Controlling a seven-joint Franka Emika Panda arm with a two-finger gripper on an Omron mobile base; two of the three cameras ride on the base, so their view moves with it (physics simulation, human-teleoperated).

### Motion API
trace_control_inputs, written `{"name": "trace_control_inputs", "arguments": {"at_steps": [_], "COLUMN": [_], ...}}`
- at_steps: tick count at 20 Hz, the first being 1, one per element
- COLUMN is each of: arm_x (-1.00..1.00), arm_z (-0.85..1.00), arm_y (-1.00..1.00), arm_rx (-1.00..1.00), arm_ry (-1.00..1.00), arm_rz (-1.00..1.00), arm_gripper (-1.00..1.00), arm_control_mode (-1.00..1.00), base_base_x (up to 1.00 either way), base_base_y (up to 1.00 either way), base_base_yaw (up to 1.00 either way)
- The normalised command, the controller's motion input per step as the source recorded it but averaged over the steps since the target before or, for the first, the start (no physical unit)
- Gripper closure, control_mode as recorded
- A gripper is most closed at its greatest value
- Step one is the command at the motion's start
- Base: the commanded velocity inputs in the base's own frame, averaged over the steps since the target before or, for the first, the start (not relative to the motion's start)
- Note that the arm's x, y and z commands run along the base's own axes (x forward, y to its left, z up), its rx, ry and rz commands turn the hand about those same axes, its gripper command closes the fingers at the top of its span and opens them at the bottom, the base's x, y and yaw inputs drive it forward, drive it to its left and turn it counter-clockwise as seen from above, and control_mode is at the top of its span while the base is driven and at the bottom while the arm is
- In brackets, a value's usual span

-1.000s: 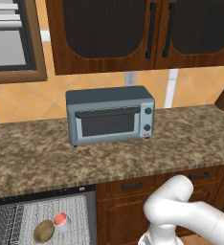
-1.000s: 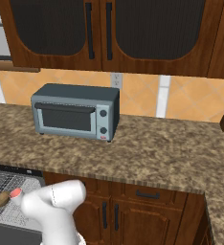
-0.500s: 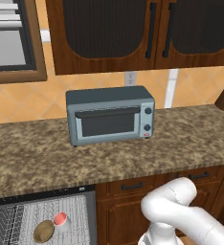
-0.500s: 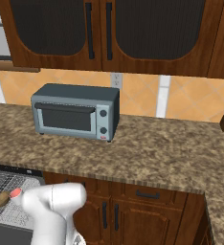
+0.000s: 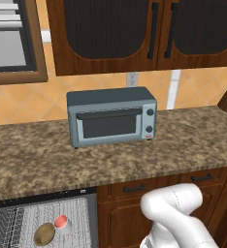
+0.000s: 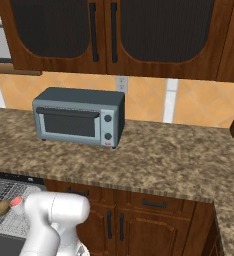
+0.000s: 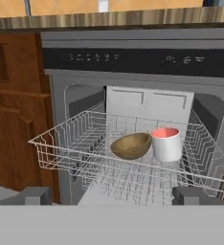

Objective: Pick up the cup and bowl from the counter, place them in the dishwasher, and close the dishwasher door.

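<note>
A: Cup [image 7: 167,144] and bowl [image 7: 131,146]?
B: Touching in the dishwasher [image 7: 133,72] rack [image 7: 75,143]; bowl tilted.
A: Fingers [image 7: 36,195]?
B: Wide apart, holding nothing, tips cut off low. Door hidden below.

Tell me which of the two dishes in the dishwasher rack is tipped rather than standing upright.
The bowl: the tan-brown one leans on its side against the cup, which stands upright with its red-pink inside facing up.

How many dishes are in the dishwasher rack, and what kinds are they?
cup: 1
bowl: 1
Total: 2 dishes, side by side in the white wire rack of the dishwasher.
</note>
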Motion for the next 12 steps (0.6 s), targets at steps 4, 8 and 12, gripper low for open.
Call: {"name": "trace_control_inputs", "arguments": {"at_steps": [4,8,12], "arm_x": [0.07,-0.51,-0.67], "arm_z": [-0.41,-0.10,-0.35], "arm_y": [0.40,0.37,0.34], "arm_rx": [-0.03,-0.01,-0.01], "arm_ry": [-0.03,-0.06,-0.02], "arm_rz": [0.00,0.00,0.00], "arm_gripper": [-1.00,-1.00,-1.00], "arm_control_mode": [-1.00,-1.00,-1.00], "base_base_x": [0.00,0.00,0.00], "base_base_y": [0.00,0.00,0.00], "base_base_yaw": [0.00,0.00,0.00]}}
